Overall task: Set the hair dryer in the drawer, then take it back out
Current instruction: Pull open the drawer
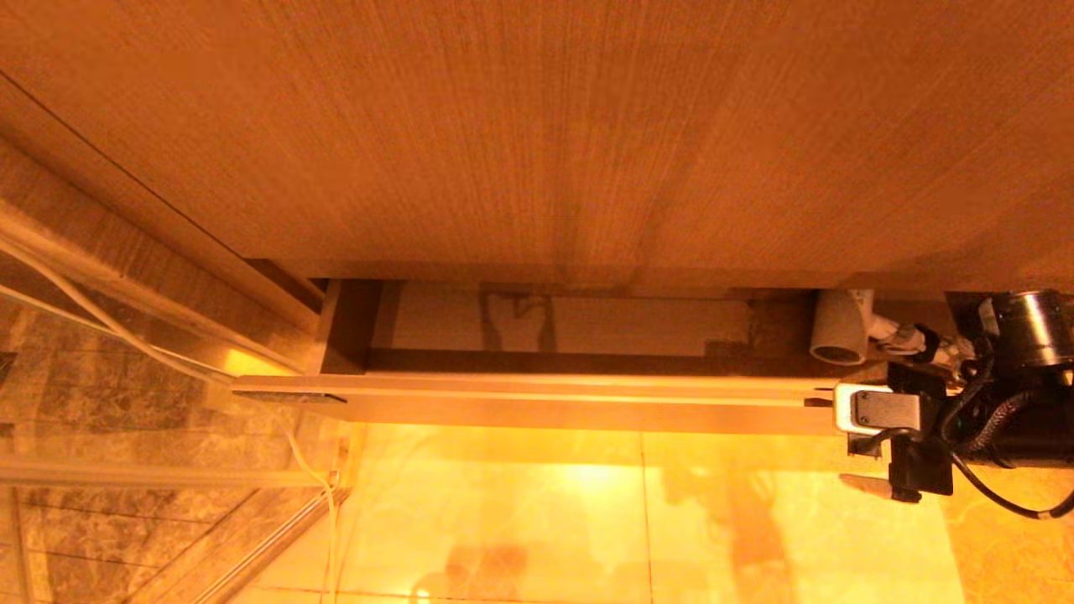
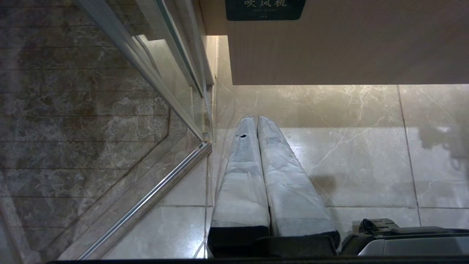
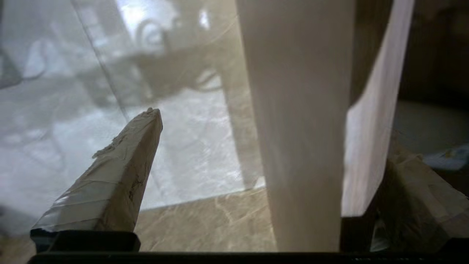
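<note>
The drawer [image 1: 537,394] stood pulled partly out from under a tall wood panel [image 1: 537,126], and its flat front [image 1: 537,409] ran across to the right gripper [image 1: 864,428]. That gripper's two fingers were wide apart, and the right end of the drawer front stood between them. One taped finger [image 3: 121,176] was on the floor side of the front, and the other finger [image 3: 414,198] was on the inside. I could not tell if either finger touched the wood. Inside the drawer [image 3: 300,124] the bottom looked light and bare, with a dark strip along the front wall. A whitish round thing [image 1: 839,327] lay in the drawer's right end, close to the inner finger; it could be the hair dryer, but I could not tell for sure. The floor [image 1: 629,520] below was shiny stone tile with bright light bouncing off it. A glass door with a metal rail [image 2: 146,198] stood off to the left side, with darker marble tiles [image 2: 73,128] behind it. The left gripper [image 2: 256,121] hung over the pale floor [image 2: 366,154] with its two taped fingers pressed together and nothing between them. A dark label [image 2: 264,9] sat on the corner of the drawer front, beyond those fingertips.
</note>
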You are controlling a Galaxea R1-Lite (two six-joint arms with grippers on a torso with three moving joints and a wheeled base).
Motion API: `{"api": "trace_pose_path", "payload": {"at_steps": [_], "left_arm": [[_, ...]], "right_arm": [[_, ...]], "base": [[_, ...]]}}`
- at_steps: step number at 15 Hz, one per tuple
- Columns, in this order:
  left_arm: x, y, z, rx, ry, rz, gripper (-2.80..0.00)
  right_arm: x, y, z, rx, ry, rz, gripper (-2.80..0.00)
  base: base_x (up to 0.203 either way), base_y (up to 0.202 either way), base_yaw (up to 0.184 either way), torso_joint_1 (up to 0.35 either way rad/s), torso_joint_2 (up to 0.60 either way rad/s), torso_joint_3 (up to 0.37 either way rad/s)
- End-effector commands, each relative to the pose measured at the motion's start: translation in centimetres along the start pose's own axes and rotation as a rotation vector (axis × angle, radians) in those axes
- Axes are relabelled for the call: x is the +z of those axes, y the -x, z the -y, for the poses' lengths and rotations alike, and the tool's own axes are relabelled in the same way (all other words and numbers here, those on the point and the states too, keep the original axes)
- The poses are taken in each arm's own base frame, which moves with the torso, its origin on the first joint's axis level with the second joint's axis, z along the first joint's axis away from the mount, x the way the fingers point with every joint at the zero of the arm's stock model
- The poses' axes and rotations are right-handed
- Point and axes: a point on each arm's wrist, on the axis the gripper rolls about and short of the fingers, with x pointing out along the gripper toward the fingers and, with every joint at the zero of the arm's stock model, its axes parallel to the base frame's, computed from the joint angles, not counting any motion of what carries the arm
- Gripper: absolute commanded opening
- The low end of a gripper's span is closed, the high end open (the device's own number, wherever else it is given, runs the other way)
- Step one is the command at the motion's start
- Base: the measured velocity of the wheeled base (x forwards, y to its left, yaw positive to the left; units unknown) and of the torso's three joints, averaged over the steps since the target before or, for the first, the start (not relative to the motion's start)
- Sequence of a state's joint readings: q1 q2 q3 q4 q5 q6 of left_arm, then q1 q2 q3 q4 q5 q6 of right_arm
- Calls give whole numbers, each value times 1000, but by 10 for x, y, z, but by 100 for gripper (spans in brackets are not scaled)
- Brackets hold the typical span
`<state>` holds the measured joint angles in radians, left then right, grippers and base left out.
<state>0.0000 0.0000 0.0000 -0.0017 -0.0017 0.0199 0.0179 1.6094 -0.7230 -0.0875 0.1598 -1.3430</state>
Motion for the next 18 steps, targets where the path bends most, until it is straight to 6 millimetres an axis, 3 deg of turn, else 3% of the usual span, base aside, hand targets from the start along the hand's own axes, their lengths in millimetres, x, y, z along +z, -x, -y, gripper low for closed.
{"api": "trace_pose_path", "payload": {"at_steps": [1, 6, 9, 13, 18], "left_arm": [[0, 0, 0, 0, 0, -2, -280], [0, 0, 0, 0, 0, -3, -280], [0, 0, 0, 0, 0, -2, -280], [0, 0, 0, 0, 0, -2, -280], [0, 0, 0, 0, 0, -2, -280]], "right_arm": [[0, 23, -4, -18, 7, 2, 0], [1, 85, -44, 40, 2, 37, 0], [3, 110, -59, 71, 3, 78, 0], [6, 122, -57, 19, 2, 86, 0], [7, 123, -50, -9, -50, 91, 0]], "base": [[0, 0, 0, 0, 0, 0], [0, 0, 0, 0, 0, 0], [0, 0, 0, 0, 0, 0], [0, 0, 0, 0, 0, 0], [0, 0, 0, 0, 0, 0]]}}
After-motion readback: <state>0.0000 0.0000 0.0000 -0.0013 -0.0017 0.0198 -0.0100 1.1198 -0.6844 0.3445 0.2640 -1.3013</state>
